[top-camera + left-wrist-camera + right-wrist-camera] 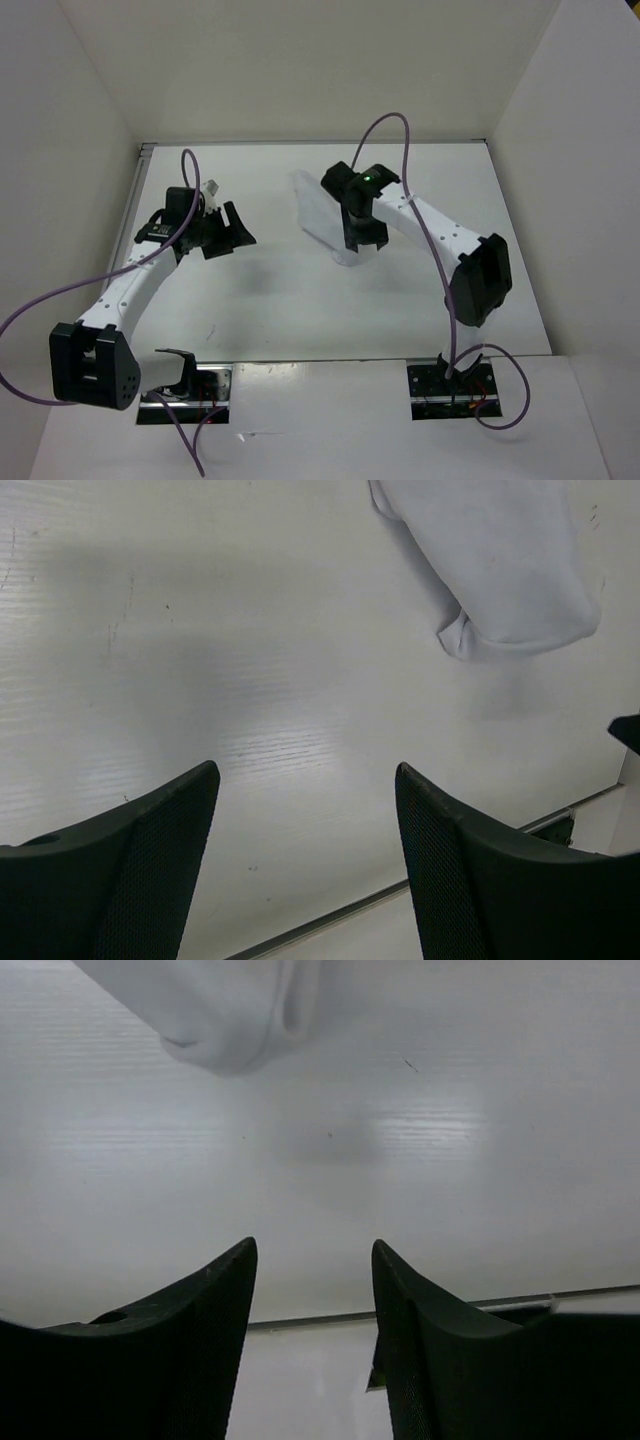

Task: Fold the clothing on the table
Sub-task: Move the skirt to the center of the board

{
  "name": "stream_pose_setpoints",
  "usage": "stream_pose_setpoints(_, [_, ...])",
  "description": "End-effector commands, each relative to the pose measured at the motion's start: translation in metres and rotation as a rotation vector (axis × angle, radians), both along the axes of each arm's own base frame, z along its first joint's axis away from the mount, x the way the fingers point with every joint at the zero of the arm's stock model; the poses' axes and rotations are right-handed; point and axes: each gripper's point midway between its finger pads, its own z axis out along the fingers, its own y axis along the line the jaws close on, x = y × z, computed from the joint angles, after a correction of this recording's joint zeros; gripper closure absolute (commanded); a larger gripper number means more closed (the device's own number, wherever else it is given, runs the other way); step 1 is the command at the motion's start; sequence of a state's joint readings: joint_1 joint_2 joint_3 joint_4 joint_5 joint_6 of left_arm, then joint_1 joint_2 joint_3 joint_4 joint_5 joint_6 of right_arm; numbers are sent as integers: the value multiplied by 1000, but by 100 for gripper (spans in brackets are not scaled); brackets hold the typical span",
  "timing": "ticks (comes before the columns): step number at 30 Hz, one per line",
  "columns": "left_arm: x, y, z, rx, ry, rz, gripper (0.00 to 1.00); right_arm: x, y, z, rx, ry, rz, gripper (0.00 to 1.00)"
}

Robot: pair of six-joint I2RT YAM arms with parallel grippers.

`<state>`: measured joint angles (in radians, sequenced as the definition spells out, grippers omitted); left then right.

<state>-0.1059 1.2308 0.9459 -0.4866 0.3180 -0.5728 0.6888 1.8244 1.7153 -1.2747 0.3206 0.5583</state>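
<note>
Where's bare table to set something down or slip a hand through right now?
Free: the table middle between left claw and right claw, and the near strip before the arm bases. Crowded: far centre, where the right claw hangs at the cloth.

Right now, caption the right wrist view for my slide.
Right gripper open over the table, the white clothing lying beyond its fingertips.

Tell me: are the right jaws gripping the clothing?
No: in the right wrist view the jaws stand open over bare table, with the clothing lying beyond their tips.
</note>
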Motion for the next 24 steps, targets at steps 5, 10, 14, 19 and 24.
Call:
stream_pose_setpoints(5, [12,-12,-6,-49,-3,-77,22,30,-36,65,110,-282,-199,41])
stream_pose_setpoints(10, [24,-17,2,-54,-27,-122,22,96,-42,37,227,-334,-248,41])
stream_pose_setpoints(14, [23,-18,-1,-61,-16,-128,22,140,-39,5,361,-308,-266,41])
stream_pose_setpoints(19, [22,-18,-2,-55,-11,-134,22,168,12,-19,599,-240,-147,43])
stream_pose_setpoints(24, [22,-18,-7,-55,-3,-134,24,171,66,-22,730,-245,-12,70])
